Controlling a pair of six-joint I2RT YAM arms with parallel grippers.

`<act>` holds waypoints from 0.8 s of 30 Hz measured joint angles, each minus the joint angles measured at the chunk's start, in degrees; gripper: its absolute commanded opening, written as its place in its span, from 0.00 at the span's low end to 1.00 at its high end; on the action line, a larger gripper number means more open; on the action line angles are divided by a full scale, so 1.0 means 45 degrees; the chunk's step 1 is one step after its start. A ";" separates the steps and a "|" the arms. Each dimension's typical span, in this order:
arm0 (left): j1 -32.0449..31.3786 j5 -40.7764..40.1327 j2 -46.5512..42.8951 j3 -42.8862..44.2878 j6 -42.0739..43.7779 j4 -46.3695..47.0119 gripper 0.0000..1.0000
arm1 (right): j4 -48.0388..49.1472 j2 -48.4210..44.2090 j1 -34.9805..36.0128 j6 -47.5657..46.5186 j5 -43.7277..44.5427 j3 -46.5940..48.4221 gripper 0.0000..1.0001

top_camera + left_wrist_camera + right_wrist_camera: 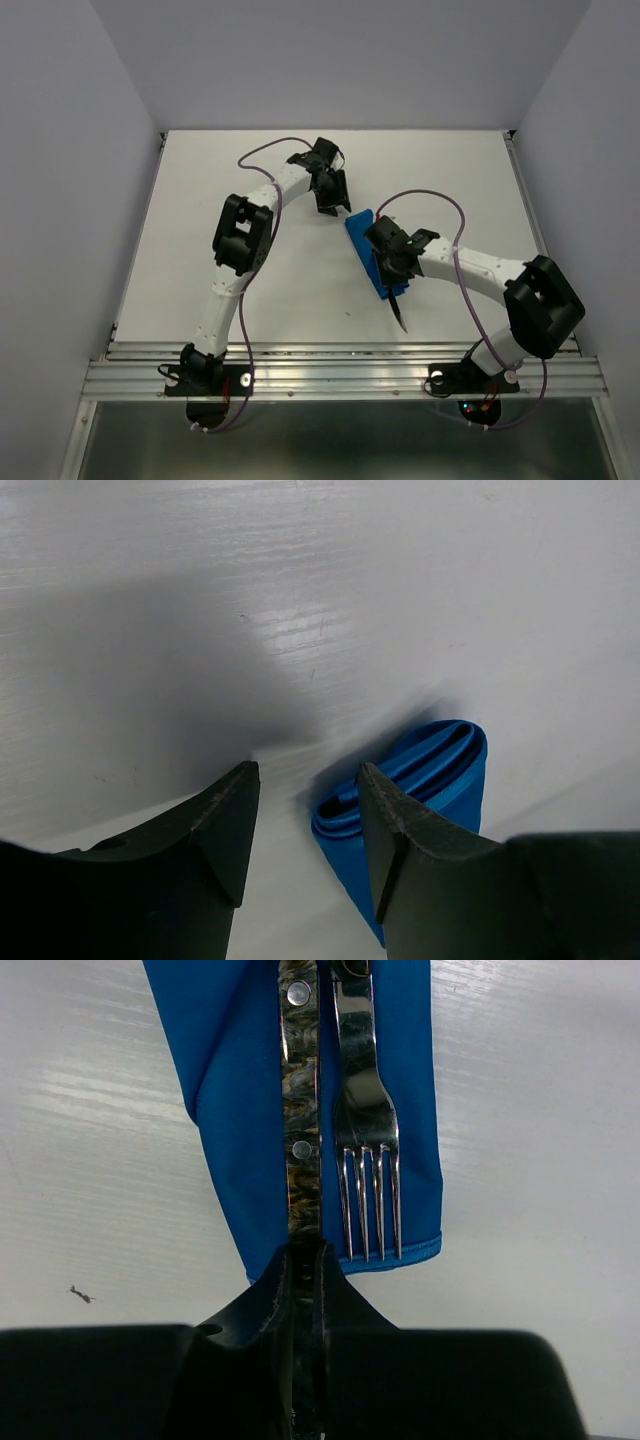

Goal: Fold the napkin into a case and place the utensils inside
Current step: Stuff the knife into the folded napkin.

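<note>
Right gripper [303,1260] pinches the knife [300,1110]: I slide it straight, parallel to the fork [365,1120], along the case [230,1080]. Left gripper [307,780], spread, should pin the far fold.

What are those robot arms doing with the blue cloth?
The right pincer is clamped on a knife, whose riveted handle lies along the folded blue napkin beside a fork. Both seem to sit on top of the cloth, not tucked inside. The left pincer is open, hovering by the napkin's far end.
</note>
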 measured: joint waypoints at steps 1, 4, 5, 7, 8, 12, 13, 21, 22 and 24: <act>-0.0019 0.0039 0.0019 0.0029 0.0000 -0.0029 0.55 | -0.0015 0.0092 0.0000 -0.0024 -0.0010 0.0000 0.01; -0.0044 0.0102 0.0053 0.0136 0.0010 -0.0068 0.55 | -0.0049 0.0282 0.0000 -0.0131 -0.0053 0.0000 0.01; -0.0073 0.0112 0.0068 0.0170 0.0015 -0.0058 0.55 | -0.0068 0.0335 0.0000 -0.0209 -0.0063 0.0005 0.01; -0.0097 0.0126 0.0092 0.0209 0.0015 -0.0078 0.55 | -0.0112 0.0403 0.0000 -0.0330 -0.0092 0.0044 0.01; -0.0117 0.0160 0.0107 0.0219 0.0015 -0.0073 0.55 | -0.0112 0.0423 0.0000 -0.0398 -0.0097 0.0068 0.01; -0.0214 0.0243 0.0165 0.0238 0.0015 -0.0092 0.54 | -0.0282 0.0777 0.0000 -0.0826 -0.0107 0.0515 0.01; -0.0248 0.0262 0.0170 0.0243 0.0015 -0.0087 0.54 | -0.0291 0.0928 0.0000 -0.0947 -0.0102 0.0685 0.01; -0.0427 0.0476 0.0175 0.0243 0.0019 -0.0083 0.54 | -0.0277 0.1831 0.0000 -0.1821 0.0015 0.1783 0.01; -0.0427 0.0495 0.0175 0.0243 0.0019 -0.0083 0.54 | -0.0267 0.1938 0.0000 -0.1938 0.0112 0.1909 0.01; -0.0432 0.0525 0.0175 0.0243 0.0039 -0.0083 0.54 | -0.0238 0.2113 0.0000 -0.2069 0.0233 0.2050 0.01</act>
